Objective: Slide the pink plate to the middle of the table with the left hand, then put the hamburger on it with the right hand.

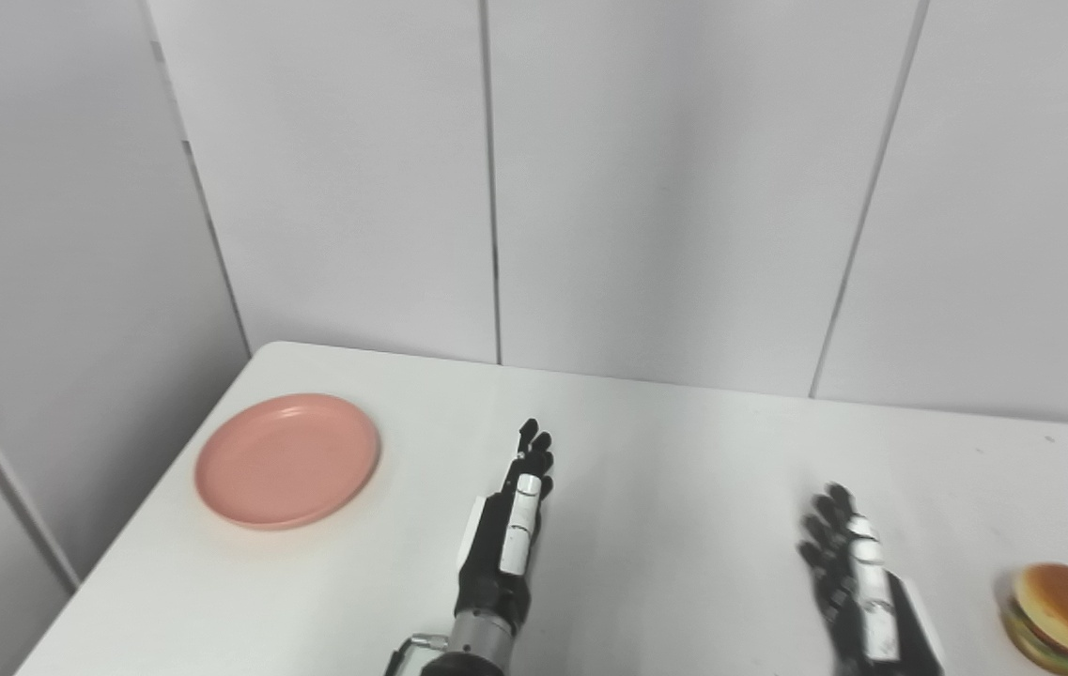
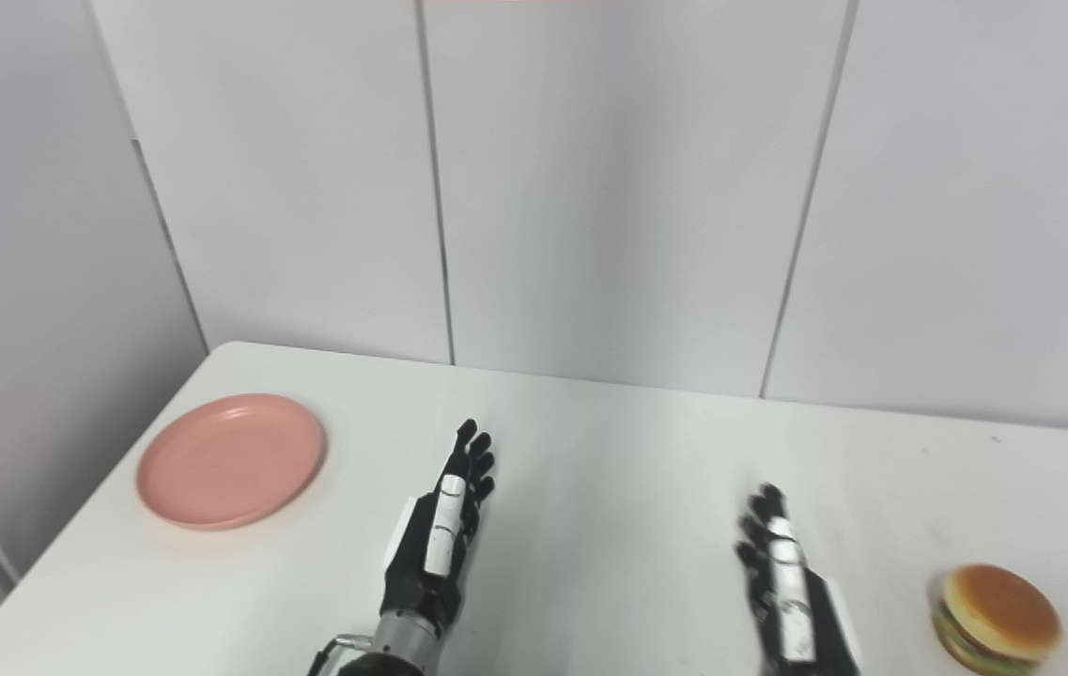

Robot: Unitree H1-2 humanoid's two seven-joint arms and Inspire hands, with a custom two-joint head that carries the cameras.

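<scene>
Empty pink plate lies flat far left; hamburger sits far right.

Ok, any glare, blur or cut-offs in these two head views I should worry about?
Left eye view: even light, no glare; hamburger slightly soft at the frame edge. Right eye view: pink plate sharp with only a faint shadow; right hand runs off the bottom edge.

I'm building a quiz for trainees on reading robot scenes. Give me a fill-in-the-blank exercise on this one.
1. The plate on the table is ____ in colour.
2. The hamburger lies nearest the ____ hand.
3. The left hand and right hand both hold ____.
4. The plate lies to the ____ of the left hand.

Missing words: pink; right; nothing; left
</scene>
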